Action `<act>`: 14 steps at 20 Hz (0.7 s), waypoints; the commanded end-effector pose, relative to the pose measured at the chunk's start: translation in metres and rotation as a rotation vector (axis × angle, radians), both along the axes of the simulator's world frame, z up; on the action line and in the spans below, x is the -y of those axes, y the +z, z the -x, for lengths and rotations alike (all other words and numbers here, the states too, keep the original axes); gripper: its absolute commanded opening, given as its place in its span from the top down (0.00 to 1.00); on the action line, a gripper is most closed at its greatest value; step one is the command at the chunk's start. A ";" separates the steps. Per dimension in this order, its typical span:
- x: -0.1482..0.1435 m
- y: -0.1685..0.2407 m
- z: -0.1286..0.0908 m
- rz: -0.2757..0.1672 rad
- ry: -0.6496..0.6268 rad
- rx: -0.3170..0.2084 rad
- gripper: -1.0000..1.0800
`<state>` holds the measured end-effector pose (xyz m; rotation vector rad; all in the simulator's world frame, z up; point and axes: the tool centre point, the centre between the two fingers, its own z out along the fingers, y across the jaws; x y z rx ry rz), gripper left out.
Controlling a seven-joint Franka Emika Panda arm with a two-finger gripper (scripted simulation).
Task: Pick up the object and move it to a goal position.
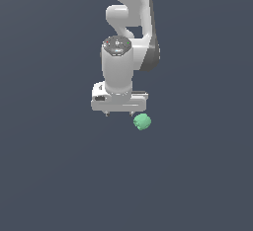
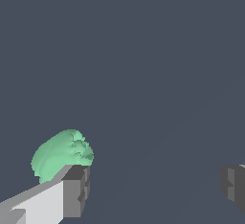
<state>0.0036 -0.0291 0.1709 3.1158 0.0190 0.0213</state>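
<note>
The object (image 1: 142, 121) is a small mint-green lumpy ball, sitting just below the white gripper bar toward the exterior view's right. My gripper (image 1: 118, 113) hangs over the dark floor, pointing down with its short dark fingertips spread wide. In the wrist view the object (image 2: 60, 153) lies beside one finger (image 2: 76, 189), which covers its lower edge. The other finger (image 2: 233, 185) stands far across, and the gripper (image 2: 155, 187) is open with nothing in the gap. The ball is outside that gap. No goal marker shows in either view.
A plain dark blue-grey surface (image 1: 197, 185) fills both views. The white arm (image 1: 126, 37) rises behind the gripper in the exterior view.
</note>
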 end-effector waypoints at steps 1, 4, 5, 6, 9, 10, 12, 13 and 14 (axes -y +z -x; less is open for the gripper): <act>-0.005 -0.004 0.001 0.000 0.028 -0.002 0.04; -0.015 -0.012 0.004 0.000 0.081 -0.005 0.04; -0.019 -0.015 0.005 0.000 0.103 -0.006 0.04; -0.023 -0.019 0.007 0.000 0.128 -0.007 0.04; -0.039 -0.031 0.012 -0.002 0.214 -0.011 0.04; -0.045 -0.035 0.014 -0.003 0.247 -0.012 0.04; -0.058 -0.045 0.020 -0.005 0.319 -0.015 0.04; -0.065 -0.049 0.022 -0.006 0.354 -0.016 0.04; -0.071 -0.053 0.025 -0.008 0.386 -0.017 0.04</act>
